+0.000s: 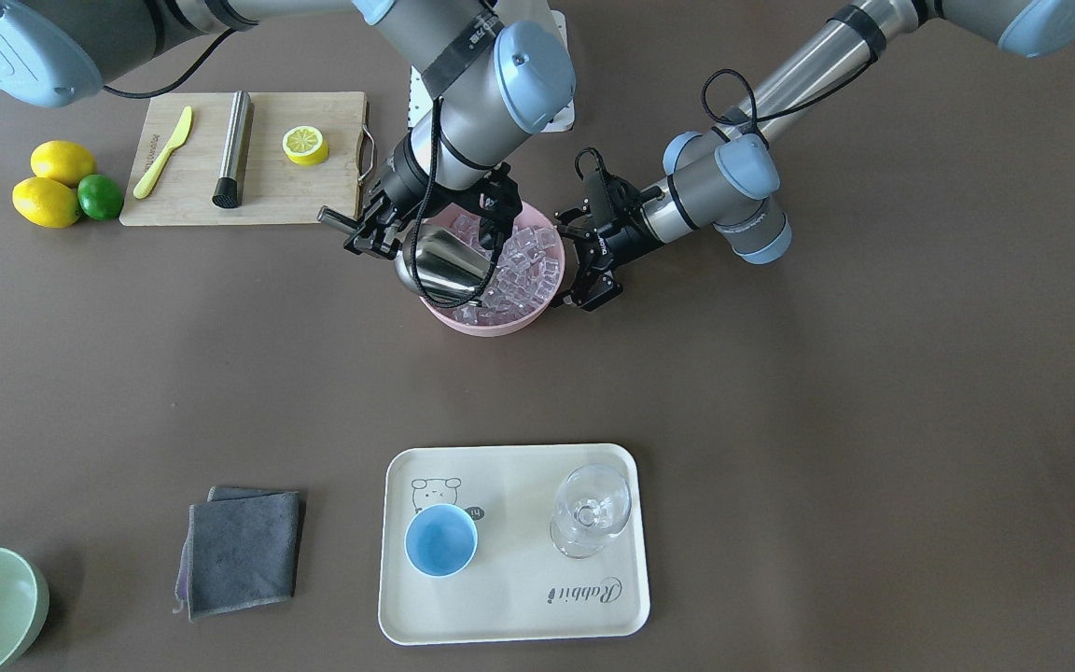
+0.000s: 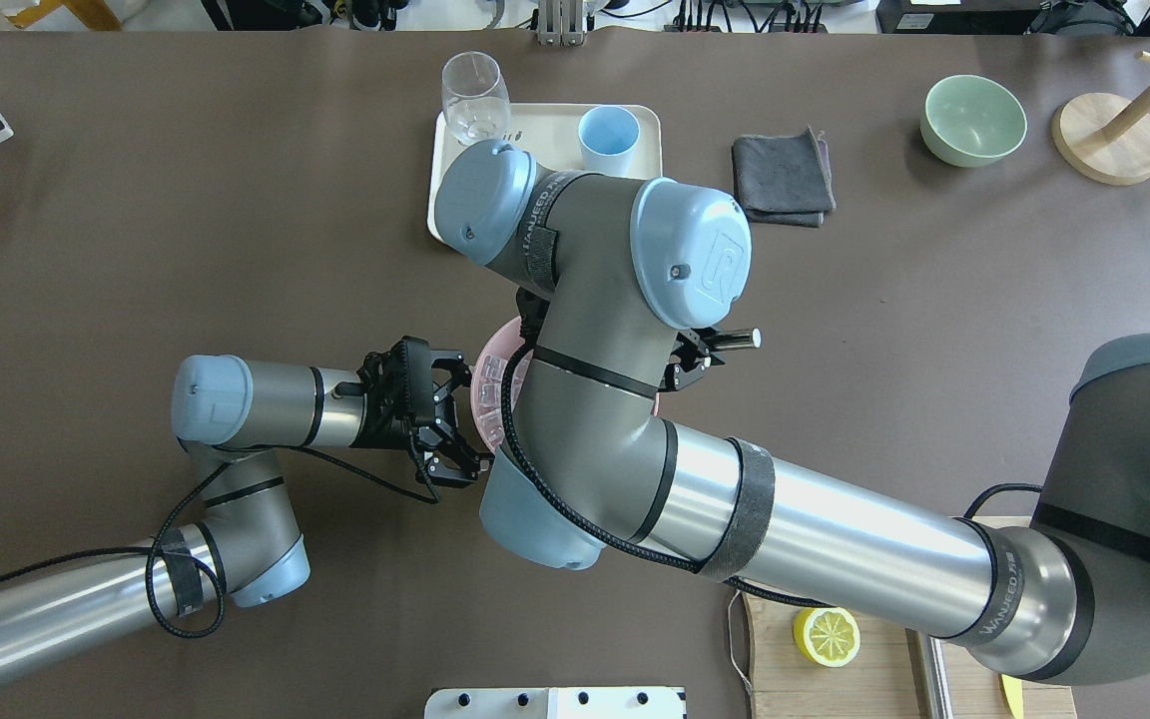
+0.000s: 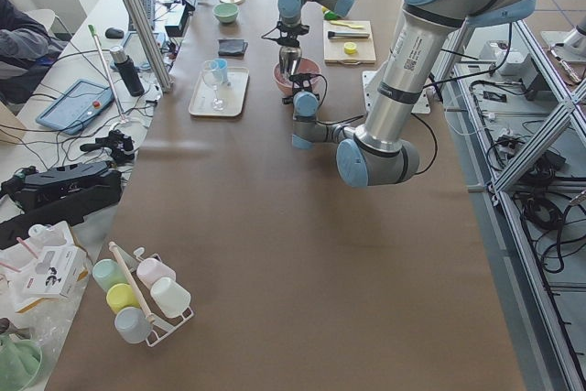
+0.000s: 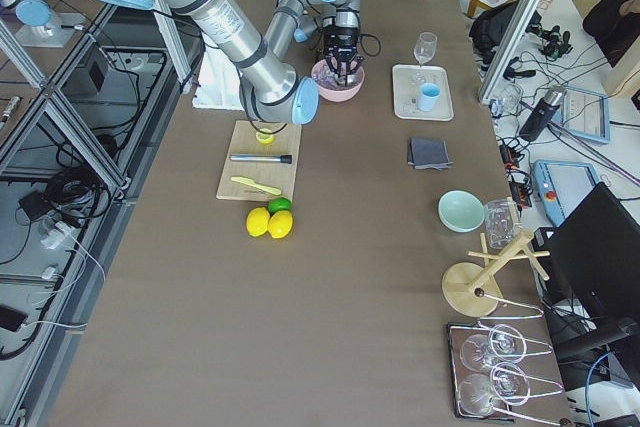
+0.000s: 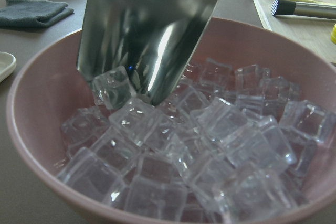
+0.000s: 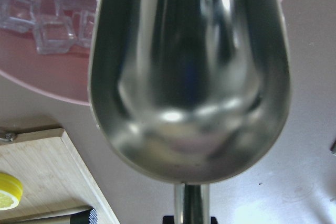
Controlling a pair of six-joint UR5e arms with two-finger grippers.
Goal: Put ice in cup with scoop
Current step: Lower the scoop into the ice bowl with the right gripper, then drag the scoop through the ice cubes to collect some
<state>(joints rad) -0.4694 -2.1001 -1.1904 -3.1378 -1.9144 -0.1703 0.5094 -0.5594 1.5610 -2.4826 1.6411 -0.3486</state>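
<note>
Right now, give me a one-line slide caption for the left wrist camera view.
Steel scoop angled down into a pink bowl heaped with clear ice, its front edge meeting the top cubes.

The near arm's claw (image 4: 340, 53) hangs over a pink bowl (image 4: 336, 89); the scoop (image 4: 340, 69) is only a small dark shape under it. Beside the bowl on the counter (image 4: 350, 327), a tray (image 4: 408, 107) carries the cup (image 4: 428, 97) and a glass (image 4: 425, 47). A grey cloth (image 4: 430, 152) and a green bowl (image 4: 461, 211) lie nearer. Lemons (image 4: 258, 222) and a lime (image 4: 280, 205) sit by the board (image 4: 240, 172).
</note>
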